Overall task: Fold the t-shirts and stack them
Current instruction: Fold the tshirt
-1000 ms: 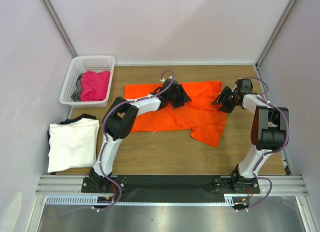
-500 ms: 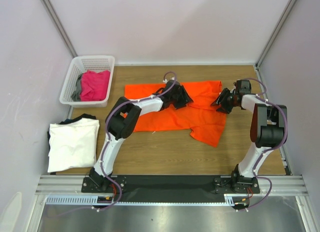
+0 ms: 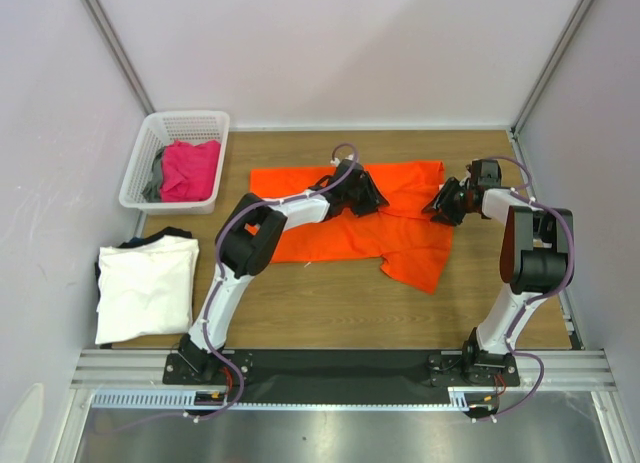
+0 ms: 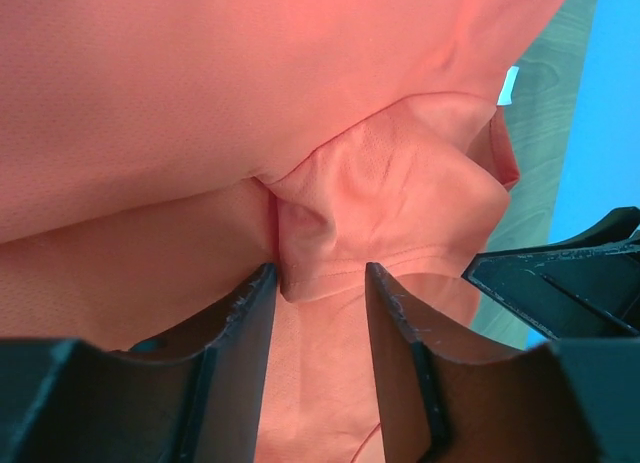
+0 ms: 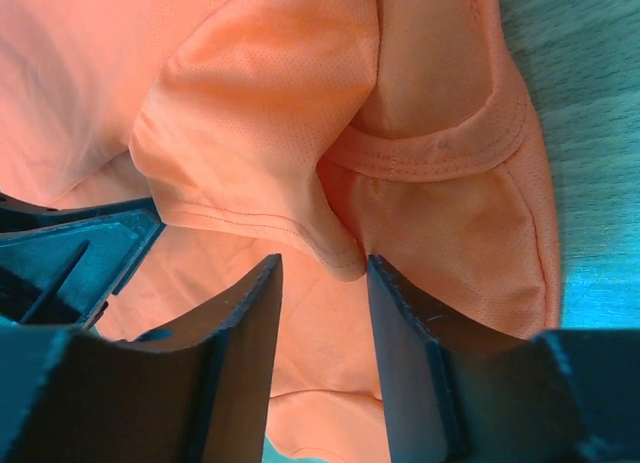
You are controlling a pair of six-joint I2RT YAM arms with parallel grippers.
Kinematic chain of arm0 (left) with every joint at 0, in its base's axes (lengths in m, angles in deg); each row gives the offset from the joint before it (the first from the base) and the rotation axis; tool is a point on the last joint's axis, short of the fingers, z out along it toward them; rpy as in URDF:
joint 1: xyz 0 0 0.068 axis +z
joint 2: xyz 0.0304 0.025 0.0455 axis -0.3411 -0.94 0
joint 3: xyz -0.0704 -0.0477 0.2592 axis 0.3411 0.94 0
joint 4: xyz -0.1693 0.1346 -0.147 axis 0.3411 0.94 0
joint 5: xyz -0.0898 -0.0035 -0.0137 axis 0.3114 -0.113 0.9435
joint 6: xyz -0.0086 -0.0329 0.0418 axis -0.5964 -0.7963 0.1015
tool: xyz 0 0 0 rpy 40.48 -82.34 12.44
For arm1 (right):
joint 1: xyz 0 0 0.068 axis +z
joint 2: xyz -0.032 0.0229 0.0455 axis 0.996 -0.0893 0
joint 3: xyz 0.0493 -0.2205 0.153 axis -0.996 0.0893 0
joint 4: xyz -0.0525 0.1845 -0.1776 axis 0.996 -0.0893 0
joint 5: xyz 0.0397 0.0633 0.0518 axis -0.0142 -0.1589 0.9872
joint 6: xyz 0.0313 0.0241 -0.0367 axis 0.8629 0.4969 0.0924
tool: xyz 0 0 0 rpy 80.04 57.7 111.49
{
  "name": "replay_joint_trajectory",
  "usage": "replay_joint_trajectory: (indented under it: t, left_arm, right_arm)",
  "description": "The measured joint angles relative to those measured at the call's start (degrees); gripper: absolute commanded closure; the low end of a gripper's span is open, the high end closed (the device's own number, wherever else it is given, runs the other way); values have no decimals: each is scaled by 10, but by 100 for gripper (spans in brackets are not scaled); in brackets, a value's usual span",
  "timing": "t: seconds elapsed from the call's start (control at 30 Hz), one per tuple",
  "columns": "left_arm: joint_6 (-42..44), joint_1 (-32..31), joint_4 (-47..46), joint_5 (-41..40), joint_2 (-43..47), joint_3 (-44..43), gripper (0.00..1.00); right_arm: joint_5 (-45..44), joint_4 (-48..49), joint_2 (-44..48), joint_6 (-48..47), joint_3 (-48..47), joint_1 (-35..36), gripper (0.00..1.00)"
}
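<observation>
The bright orange t-shirt (image 3: 380, 223) lies spread and creased across the middle of the table. My left gripper (image 3: 362, 195) is low over its upper middle. In the left wrist view it (image 4: 318, 283) is open, with a raised hem fold of the orange cloth (image 4: 330, 253) at its fingertips. My right gripper (image 3: 443, 203) is at the shirt's right part. In the right wrist view it (image 5: 322, 275) is open, with a hem fold (image 5: 335, 253) between its tips. A folded white shirt (image 3: 147, 286) lies at the left on a dark one (image 3: 160, 235).
A white lattice basket (image 3: 143, 161) at the far left holds the magenta-pink shirt (image 3: 191, 169) and the grey one (image 3: 156, 179). Walls close the table at back and sides. The other gripper shows in each wrist view, in the left wrist (image 4: 560, 278) and in the right wrist (image 5: 70, 248).
My left gripper has slid a little to the right over the orange shirt. My right gripper has shifted slightly left toward it. The shirt lies much as before.
</observation>
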Motion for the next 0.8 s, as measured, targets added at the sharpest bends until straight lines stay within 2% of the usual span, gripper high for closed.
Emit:
replay_joint_trajectory:
  t: [0.03,0.1,0.13,0.23,0.3,0.33,0.4,0.47,0.53,0.8]
  left_arm:
    - [0,-1,0,0,0,0,61]
    - [1,-2,0,1,0,0,65]
    - [2,-2,0,1,0,0,70]
    - [5,-3,0,1,0,0,75]
    - [4,-3,1,1,0,0,84]
    - [5,-3,1,1,0,0,92]
    - [6,-3,2,0,0,0,100]
    - [8,-3,4,-1,0,0,100]
    - [9,-3,8,-2,0,0,100]
    - [9,-3,5,-2,3,12,100]
  right_arm:
    - [0,0,0,0,0,0,58]
    - [0,1,0,0,0,0,62]
    - [0,1,0,0,0,0,63]
    - [0,1,0,0,0,1,71]
    - [0,1,0,-1,0,1,80]
    - [0,1,0,-1,0,1,83]
    - [0,1,0,0,0,1,91]
    - [0,1,0,-1,0,1,98]
    - [0,0,0,-1,0,1,100]
    - [0,-13,2,-2,0,1,100]
